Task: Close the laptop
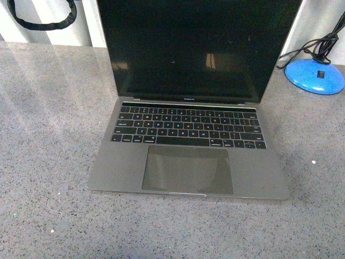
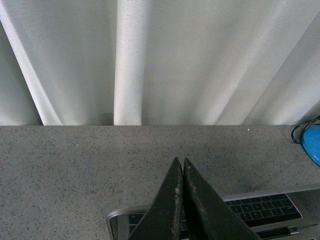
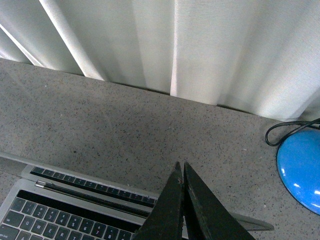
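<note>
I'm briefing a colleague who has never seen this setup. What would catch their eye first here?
The open laptop sits mid-counter facing the camera, its black screen upright and dark. A bright blue round base with a black cable lies on the grey speckled counter at the far right, beside the screen. In the wrist views, the left end effector and the right end effector show dark jaws pressed together.

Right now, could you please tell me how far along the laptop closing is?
Nothing done yet: the laptop is open, screen upright. In hand: the left gripper and right gripper, both shut and empty, are high up by the top of its screen. Left: folding the screen down.
</note>
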